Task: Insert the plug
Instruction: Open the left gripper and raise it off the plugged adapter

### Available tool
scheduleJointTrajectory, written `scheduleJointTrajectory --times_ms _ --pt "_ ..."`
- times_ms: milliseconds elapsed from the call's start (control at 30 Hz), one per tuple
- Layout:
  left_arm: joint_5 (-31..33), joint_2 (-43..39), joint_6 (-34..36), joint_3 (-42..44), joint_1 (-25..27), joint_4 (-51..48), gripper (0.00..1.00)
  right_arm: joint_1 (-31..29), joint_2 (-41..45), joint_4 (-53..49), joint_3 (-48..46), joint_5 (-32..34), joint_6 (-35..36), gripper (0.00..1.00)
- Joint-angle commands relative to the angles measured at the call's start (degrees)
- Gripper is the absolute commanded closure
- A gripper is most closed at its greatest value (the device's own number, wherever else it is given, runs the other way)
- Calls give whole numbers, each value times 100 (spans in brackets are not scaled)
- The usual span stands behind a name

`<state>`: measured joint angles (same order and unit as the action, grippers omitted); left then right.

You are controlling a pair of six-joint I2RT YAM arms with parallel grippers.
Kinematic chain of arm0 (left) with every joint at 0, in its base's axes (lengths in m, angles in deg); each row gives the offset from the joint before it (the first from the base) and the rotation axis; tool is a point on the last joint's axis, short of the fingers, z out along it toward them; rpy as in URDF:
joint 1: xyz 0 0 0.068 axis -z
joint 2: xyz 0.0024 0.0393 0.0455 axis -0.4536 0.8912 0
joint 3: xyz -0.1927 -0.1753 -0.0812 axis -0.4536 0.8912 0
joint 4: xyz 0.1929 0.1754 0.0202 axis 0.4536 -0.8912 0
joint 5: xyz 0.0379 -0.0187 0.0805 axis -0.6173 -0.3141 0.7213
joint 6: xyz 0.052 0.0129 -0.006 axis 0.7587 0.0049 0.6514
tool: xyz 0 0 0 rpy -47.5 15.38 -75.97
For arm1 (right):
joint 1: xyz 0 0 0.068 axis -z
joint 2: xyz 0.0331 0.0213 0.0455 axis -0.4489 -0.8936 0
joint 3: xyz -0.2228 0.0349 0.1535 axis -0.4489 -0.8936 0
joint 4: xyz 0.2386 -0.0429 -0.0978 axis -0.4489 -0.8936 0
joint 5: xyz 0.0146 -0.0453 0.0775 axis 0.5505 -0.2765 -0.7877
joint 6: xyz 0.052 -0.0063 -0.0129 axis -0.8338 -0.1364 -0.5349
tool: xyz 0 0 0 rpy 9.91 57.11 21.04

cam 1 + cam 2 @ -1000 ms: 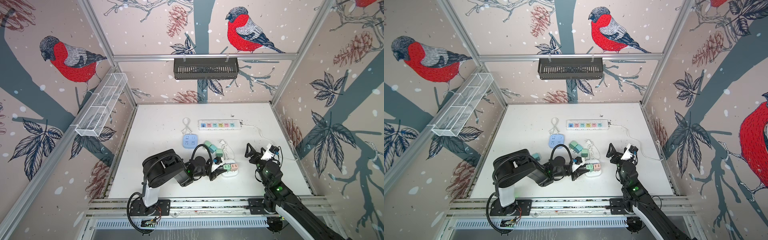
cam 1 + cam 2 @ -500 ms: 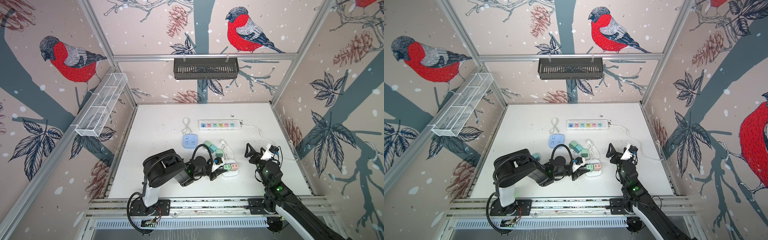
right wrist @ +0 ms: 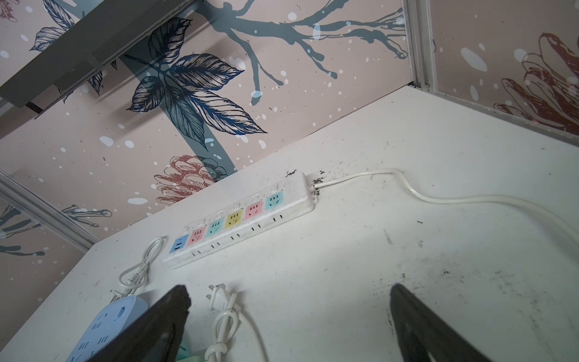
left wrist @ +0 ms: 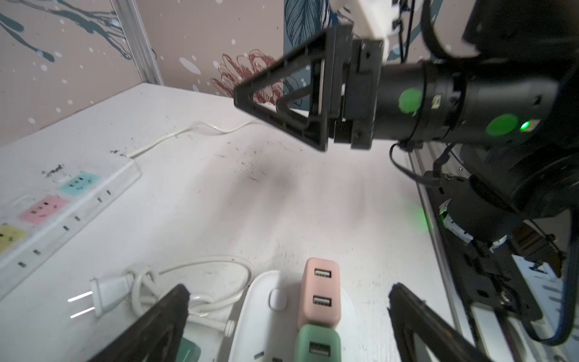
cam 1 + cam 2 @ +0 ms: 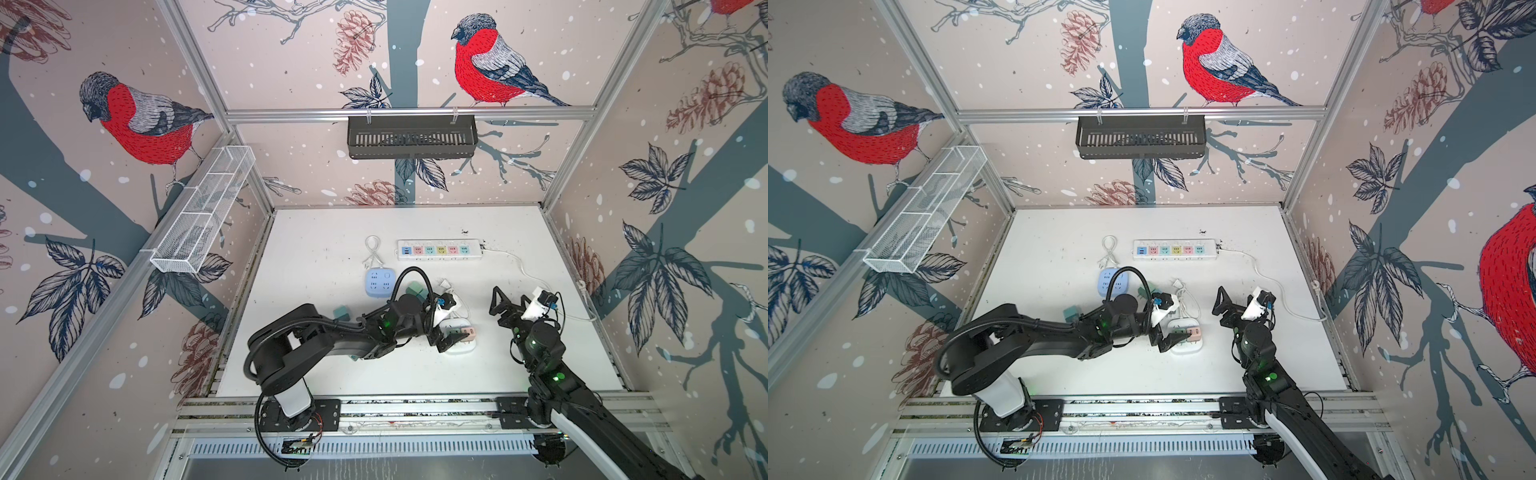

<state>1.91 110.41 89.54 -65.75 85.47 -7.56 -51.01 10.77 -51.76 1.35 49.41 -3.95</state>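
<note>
Your left fingers [image 4: 163,322] are spread wide and grip nothing. They straddle the small pink block-shaped plug with two USB ports [image 4: 319,294] and the matching green block plug [image 4: 318,344] just beside it. In the left wrist view there is a clear gap between each finger and the plugs. Both plugs sit upright, seated side by side in the white rounded plastic socket hub [image 4: 260,313], which lies on the white counter [image 5: 324,249] near its front middle. The hub's coiled white cord with its two-pin plug [image 4: 106,290] lies just beside the hub.

Your right fingers [image 3: 416,319] are also parted and empty. They hang over bare counter, to the right of the hub and apart from it.

Farther back lies the long white power strip with coloured sockets [image 5: 439,250]. The pale blue square socket box [image 5: 379,282] sits between that strip and your left arm. Teal block plugs [image 5: 415,289] lie loose close to the arm.
</note>
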Motion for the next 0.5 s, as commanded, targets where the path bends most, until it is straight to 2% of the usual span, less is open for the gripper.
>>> scheduleJointTrajectory --times_ms 0,100,233,333,400,467 --pt "269 -635 -247 163 -5 -315 1 -1 3 141 3 -48 -44 0" --pt "1069 -1311 -469 391 -5 -625 1 23 0 147 0 -80 -36 0" --pt "2892 -2201 -847 760 -14 -1338 1 38 -57 194 -5 -115 -25 0" --pt "4269 -2803 -1200 1257 -194 -1449 1 38 -177 236 19 -133 -45 1" --pt "4732 -3211 -1861 1532 -711 -1683 1 50 -309 272 61 -130 -48 3" --pt "4740 -3425 -2664 1621 -1408 -2040 1 45 -448 264 129 -96 -66 3"
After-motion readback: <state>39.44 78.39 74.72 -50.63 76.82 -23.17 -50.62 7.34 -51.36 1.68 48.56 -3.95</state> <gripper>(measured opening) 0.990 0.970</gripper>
